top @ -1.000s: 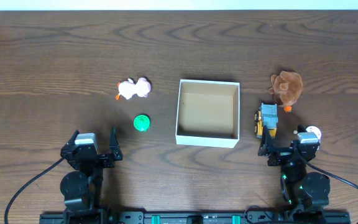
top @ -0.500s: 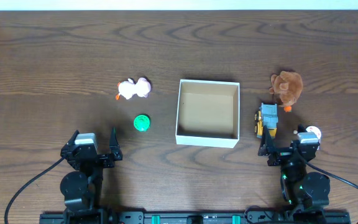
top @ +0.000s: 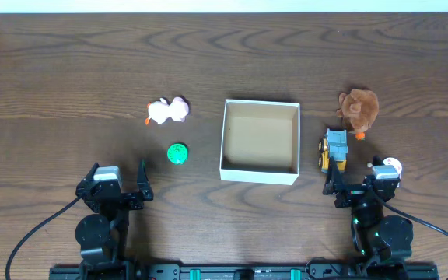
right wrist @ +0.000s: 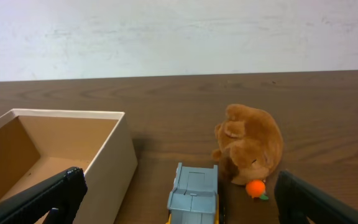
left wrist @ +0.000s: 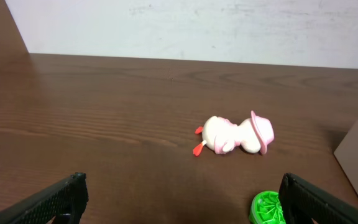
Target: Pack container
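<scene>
- The container [top: 260, 176] was a square, shallow cardboard box with thin white walls and a brown inner floor.
- It sat upright and open-topped, flat on the dark wooden table [top: 68, 70], slightly right of the middle.
- From overhead, its brown floor showed bare from wall to wall.
- Its sides ran roughly square with the table's edges.

Before me, the dark wooden table [top: 68, 70] bears the container [top: 259, 174] at its middle; a pink duck [top: 167, 111] and green disc [top: 177, 153] lie left, a brown plush [top: 358, 109] and blue truck [top: 335, 149] right.
</scene>
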Robot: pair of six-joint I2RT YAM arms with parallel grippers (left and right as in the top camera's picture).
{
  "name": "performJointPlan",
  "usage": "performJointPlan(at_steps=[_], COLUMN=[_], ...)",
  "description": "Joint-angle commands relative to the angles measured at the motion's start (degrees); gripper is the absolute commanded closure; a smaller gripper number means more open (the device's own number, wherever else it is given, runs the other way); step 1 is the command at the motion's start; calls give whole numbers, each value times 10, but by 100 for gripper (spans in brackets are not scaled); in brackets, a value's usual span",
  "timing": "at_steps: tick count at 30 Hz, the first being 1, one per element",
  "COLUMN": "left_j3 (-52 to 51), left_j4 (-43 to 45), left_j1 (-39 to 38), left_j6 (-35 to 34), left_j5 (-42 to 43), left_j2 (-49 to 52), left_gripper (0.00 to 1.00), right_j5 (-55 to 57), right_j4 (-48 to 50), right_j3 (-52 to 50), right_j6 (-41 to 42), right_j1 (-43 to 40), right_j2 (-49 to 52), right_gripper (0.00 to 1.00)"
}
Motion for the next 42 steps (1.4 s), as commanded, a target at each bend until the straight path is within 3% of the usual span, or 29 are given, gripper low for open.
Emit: performJointPlan(at_steps=[1, 9, 12, 18, 24, 28, 33, 37, 42], left_j3=[-8, -8, -8, -8, -8, -8, -8, -8, -8], left_j4=[-21, -21, -21, -21, -21, -21, -21, -21, -21], left_j1=[-2, -2, -2, -2, -2, -2, -2, -2, -2], left_j6=[-3, -3, -3, -3, -3, -3, -3, -3, -3], left_j5=[-1, -1, -1, 0, 0, -1, -1, 0, -1], left_j2=[-3, -3, -3, -3, -3, -3, -3, -3, -3], left_gripper=[2, 2, 2, 2, 2, 2, 2, 2, 2], right_j5=[0, 44, -1, 40, 56, 42, -19, -84, -73], right_j4=[0, 25, 64, -36, -130, -303, -511, -607, -618], right_j3=[-3, -3, 1, 105, 312, 506, 670, 720, 702], right_j6=[-5, -10, 14, 14, 1, -15, -18, -18, -23], right_j1=[-7, -7, -7, -7, -7, -7, -7, -7, -7], right_j2=[-4, -4, -4, 33, 200, 372, 534, 619, 691], right_gripper=[1, 1, 1, 1, 1, 1, 1, 1, 1])
